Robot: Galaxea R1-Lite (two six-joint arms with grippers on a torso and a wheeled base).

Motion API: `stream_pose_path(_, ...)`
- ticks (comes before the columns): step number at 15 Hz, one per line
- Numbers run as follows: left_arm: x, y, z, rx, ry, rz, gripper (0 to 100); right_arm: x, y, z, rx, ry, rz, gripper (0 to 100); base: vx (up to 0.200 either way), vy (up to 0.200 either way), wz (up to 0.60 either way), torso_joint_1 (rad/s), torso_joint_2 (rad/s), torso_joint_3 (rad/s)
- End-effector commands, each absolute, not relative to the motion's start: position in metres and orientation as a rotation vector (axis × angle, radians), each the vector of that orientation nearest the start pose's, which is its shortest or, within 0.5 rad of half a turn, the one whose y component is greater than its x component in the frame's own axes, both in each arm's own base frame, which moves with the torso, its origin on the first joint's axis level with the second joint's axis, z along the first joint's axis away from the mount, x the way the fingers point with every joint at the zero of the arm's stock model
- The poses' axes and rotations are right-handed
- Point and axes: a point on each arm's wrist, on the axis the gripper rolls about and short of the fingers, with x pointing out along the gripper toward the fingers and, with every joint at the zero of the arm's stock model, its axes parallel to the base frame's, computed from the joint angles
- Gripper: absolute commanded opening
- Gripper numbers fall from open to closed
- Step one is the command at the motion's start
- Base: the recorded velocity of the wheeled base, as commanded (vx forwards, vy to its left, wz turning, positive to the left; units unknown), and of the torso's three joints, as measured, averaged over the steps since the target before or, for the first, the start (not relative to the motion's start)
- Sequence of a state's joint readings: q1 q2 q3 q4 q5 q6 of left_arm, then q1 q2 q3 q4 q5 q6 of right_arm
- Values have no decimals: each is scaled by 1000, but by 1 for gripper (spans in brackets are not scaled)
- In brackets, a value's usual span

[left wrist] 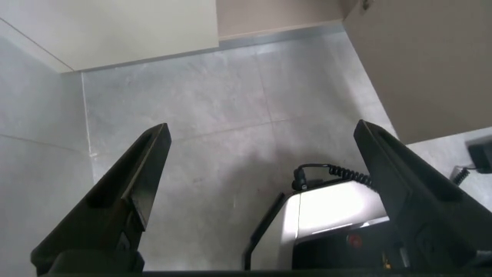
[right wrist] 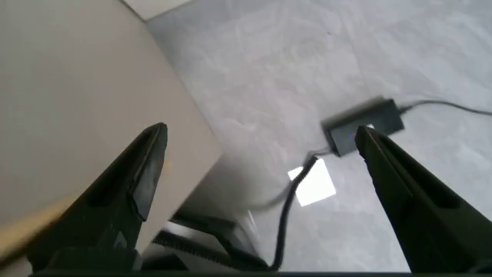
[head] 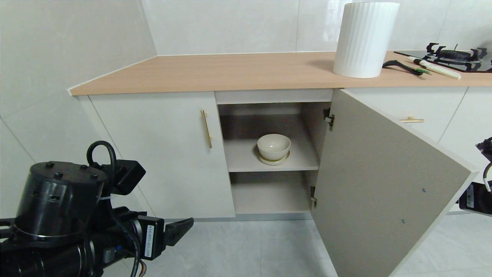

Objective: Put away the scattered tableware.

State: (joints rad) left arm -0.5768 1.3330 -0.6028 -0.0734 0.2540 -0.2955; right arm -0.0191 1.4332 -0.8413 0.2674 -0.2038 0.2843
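Observation:
A cream bowl [head: 273,145] sits on a small plate [head: 273,159] on the middle shelf [head: 246,156] of the open cabinet. Farther right on the counter lie a white-handled knife [head: 436,67] and a black-handled utensil [head: 401,67]. My left gripper [left wrist: 261,131] hangs open over the floor, low and left of the cabinet, with nothing between its fingers [left wrist: 134,185]. My right gripper [right wrist: 261,132] is open and empty too, just outside the swung-out cabinet door [right wrist: 77,92].
The cabinet door [head: 384,181] stands wide open to the right, between the shelves and my right arm [head: 478,192]. A tall white ribbed cylinder [head: 365,38] stands on the wooden counter [head: 215,71] beside a gas stove [head: 455,55]. A black box with a cable [right wrist: 361,127] lies on the grey tiled floor.

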Motion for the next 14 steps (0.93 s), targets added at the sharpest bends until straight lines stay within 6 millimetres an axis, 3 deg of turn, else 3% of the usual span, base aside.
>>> stream_pose_path(1,163,-99,169,-17,643,-217,100,218,1,183,176,817,-278,100,0,0,0,0,0,0)
stream_pose_path(6,164,-100,169,-20,643,-216,100,230,49,183,145,826,14,100,0,0,0,0,0,0)
stream_pose_path(9,163,-99,170,-23,640,-216,100,249,97,174,120,888,212,100,0,0,0,0,0,0)
stream_pose_path(14,163,-99,172,-29,631,-217,100,277,140,163,121,939,356,100,0,0,0,0,0,0)
